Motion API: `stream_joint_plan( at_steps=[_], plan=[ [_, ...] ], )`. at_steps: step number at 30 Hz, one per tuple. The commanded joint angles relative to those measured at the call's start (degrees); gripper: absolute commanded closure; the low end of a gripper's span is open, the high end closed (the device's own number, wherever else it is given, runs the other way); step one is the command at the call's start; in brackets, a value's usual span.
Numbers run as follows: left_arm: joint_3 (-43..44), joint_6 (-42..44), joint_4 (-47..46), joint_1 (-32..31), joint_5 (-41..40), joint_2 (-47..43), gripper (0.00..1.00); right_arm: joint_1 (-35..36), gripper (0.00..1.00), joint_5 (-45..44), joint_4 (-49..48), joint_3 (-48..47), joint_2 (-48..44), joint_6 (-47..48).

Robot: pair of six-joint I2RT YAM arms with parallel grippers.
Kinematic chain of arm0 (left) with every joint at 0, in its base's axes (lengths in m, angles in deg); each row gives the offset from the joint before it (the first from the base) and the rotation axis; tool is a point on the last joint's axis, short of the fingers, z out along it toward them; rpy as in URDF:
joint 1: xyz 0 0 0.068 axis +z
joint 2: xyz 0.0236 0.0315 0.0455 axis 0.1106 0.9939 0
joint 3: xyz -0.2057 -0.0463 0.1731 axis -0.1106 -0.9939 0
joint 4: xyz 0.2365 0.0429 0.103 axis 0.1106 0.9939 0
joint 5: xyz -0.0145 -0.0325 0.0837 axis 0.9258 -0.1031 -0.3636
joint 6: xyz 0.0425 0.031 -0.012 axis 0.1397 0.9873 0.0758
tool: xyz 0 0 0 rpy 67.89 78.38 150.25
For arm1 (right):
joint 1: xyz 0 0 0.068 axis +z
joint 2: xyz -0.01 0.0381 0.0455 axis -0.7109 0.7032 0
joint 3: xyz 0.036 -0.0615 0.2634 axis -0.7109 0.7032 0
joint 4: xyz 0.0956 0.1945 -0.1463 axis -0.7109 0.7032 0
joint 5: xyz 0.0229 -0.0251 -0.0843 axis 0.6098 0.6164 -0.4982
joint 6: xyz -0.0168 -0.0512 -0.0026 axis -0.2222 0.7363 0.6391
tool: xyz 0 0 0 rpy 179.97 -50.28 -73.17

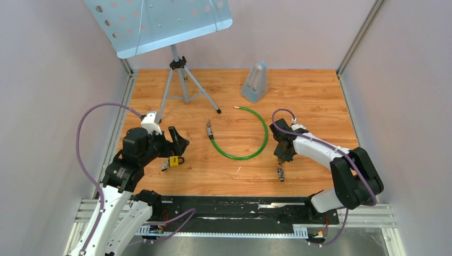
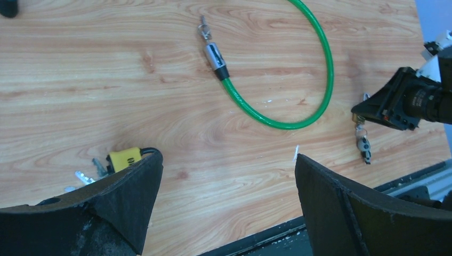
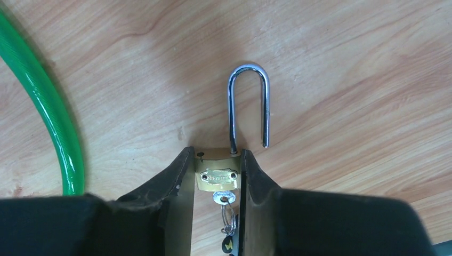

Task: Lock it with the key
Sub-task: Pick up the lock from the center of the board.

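My right gripper [image 3: 216, 160] is shut on the body of a brass padlock [image 3: 217, 173], one finger on each side. Its steel shackle [image 3: 249, 101] stands open, with one leg in the body and the other leg's end free. A key [image 3: 225, 198] sits in the keyhole, with a ring and a black tag hanging from it. In the top view the right gripper [image 1: 281, 152] is right of the middle, with the keys [image 1: 280, 173] below it. My left gripper [image 2: 229, 165] is open and empty. A yellow padlock [image 2: 124, 158] with keys lies beside its left finger.
A green cable lock [image 1: 242, 136] curves on the wooden table [image 1: 309, 101] between the arms. A music stand's tripod [image 1: 181, 80] stands at the back left and a grey metronome [image 1: 255, 81] at the back. A black rail [image 1: 240, 208] runs along the near edge.
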Motion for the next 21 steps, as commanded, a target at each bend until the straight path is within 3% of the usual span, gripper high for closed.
stream_joint_plan(
  at_steps=[1, 6, 12, 17, 21],
  plan=[
    [-2.69, 1.85, -7.61, 0.3, 7.52, -0.3, 0.0, -0.13, 0.84, 1.69, -1.52, -0.33, 1.03, -1.11],
    [-8.35, 0.15, -17.23, 0.27, 19.07, 1.17, 0.02, 0.67, 0.85, 9.1, -3.33, -2.85, -5.19, -5.79],
    [-11.55, -4.13, -33.21, -1.2, 24.82, 6.36, 0.03, 5.95, 0.85, 12.47, -10.52, -5.82, -11.73, -15.67],
    [-9.31, -2.28, -43.94, -8.92, 20.72, 12.39, 0.05, 13.36, 0.85, 7.06, -17.28, -10.22, -13.76, -17.04],
    [-6.58, 0.41, -50.17, -15.03, 16.82, 18.46, 0.09, 18.67, 0.85, 1.07, -23.35, -14.44, -13.81, -11.33]
  ],
)
